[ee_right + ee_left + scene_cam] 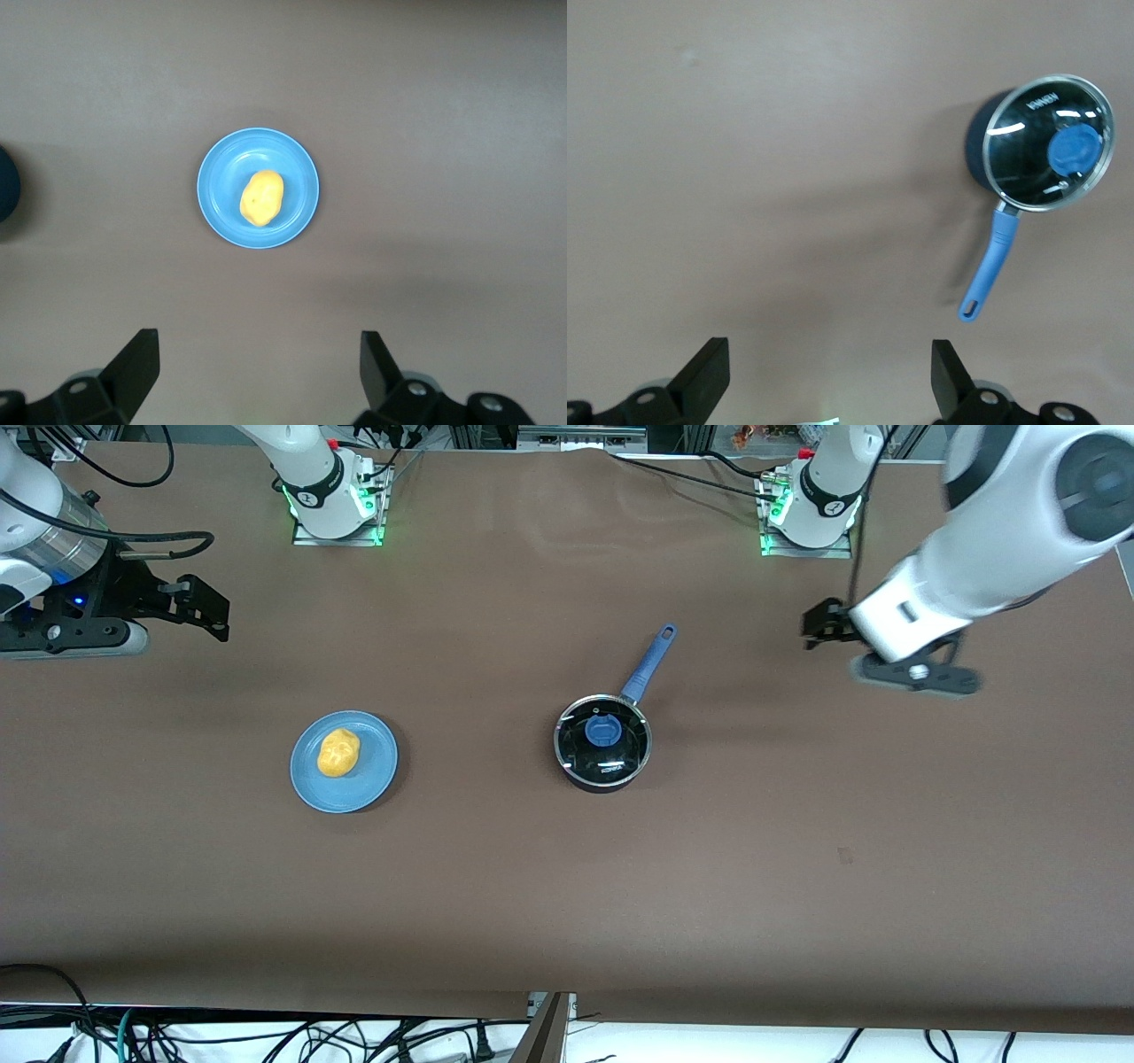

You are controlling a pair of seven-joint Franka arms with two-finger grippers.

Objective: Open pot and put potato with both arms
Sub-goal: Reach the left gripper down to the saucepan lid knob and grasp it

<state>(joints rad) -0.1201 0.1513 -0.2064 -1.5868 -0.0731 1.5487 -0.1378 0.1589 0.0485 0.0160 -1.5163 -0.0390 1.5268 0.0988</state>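
Brown table point(567, 886) holds the lidded pot point(602, 742) and plated potato point(338, 752); left gripper point(828, 376) and right gripper point(257, 372) are held spread above bare cloth.

Brown surface point(567, 886), matte and lightly creased. Two items are carried directly: a flat blue plate point(372, 775) toward the right arm's end, and the lidded pot point(602, 744) near the middle, its blue handle point(647, 669) pointed to about 1 o'clock in the front view. The two are set well apart, about equally near the front camera.
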